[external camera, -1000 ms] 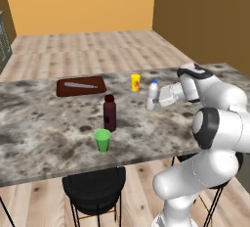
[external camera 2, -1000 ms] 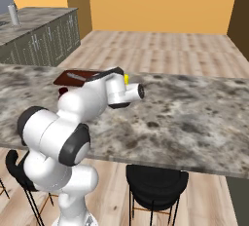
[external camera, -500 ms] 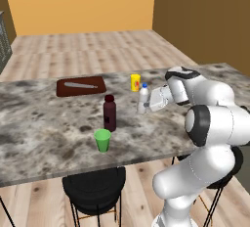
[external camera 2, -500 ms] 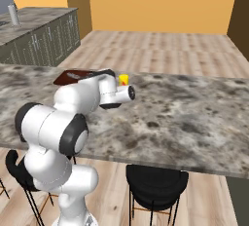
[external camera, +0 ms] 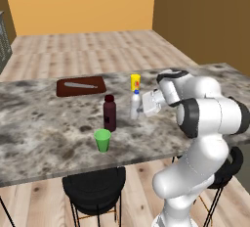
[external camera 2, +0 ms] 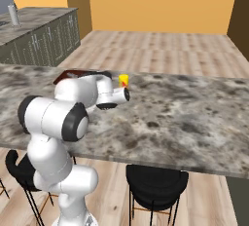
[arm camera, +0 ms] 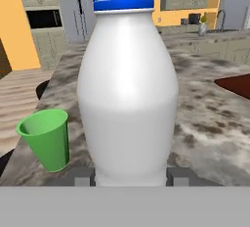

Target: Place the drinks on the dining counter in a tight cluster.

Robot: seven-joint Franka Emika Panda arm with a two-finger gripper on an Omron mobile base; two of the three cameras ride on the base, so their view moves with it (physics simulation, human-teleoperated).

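Water bottle carried leftward toward the maroon bottle; cluster forming.

Compared with a second ago, we see the water bottle [external camera: 135, 104] shifted left along the dining counter [external camera: 44, 128], in front of the yellow cup [external camera: 135, 81] and nearer the maroon bottle [external camera: 110, 113]; it now stands just right of it, with a gap between them. We read the gripper [external camera: 141, 107] as closed narrowly on the water bottle: in the hand view its milky body [arm camera: 128, 94] sits between the two fingertips [arm camera: 80, 174], pressed to both sides. We judge this a transport step, with release pending. The bottle is smooth, rounded, translucent plastic with a blue cap; the maroon bottle is tall and opaque; the counter top is mottled grey-brown stone. The green cup [external camera: 102, 140], a tapered tumbler, stands near of the maroon bottle. A dark cutting board [external camera: 80, 85] lies far left.
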